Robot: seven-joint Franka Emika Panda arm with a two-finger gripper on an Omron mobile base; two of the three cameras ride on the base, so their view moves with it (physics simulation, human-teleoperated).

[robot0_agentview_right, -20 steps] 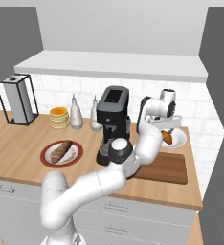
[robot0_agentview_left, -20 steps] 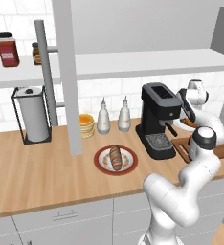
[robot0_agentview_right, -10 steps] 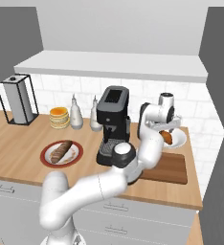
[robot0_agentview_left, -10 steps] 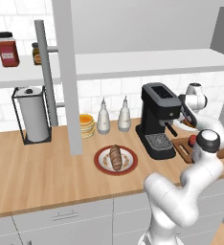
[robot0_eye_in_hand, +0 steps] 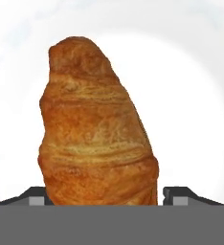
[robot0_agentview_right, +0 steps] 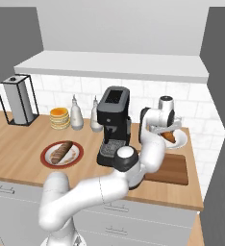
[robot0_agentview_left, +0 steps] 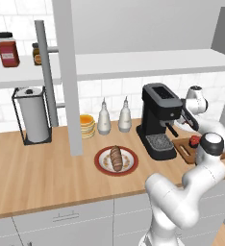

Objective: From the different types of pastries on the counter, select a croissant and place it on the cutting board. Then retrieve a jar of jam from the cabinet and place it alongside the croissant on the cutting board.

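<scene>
The pincer (robot0_eye_in_hand: pixel 103 195) straddles the croissant (robot0_eye_in_hand: pixel 95 127), a fingertip (robot0_eye_in_hand: pixel 178 195) close at each side; whether they grip it I cannot tell. The croissant lies on a white plate (robot0_agentview_right: pixel 183 141) near the table's (robot0_agentview_right: pixel 18 149) back right corner, just behind the cutting board (robot0_agentview_right: pixel 171 169).

Behind the gripper you see a white tiled wall (robot0_agentview_right: pixel 210 103). Above it, a grey wall (robot0_agentview_left: pixel 148 24). Far to its left stands a grey post (robot0_agentview_left: pixel 66 81); below it, white drawers (robot0_agentview_right: pixel 133 218). Lighting is even.
</scene>
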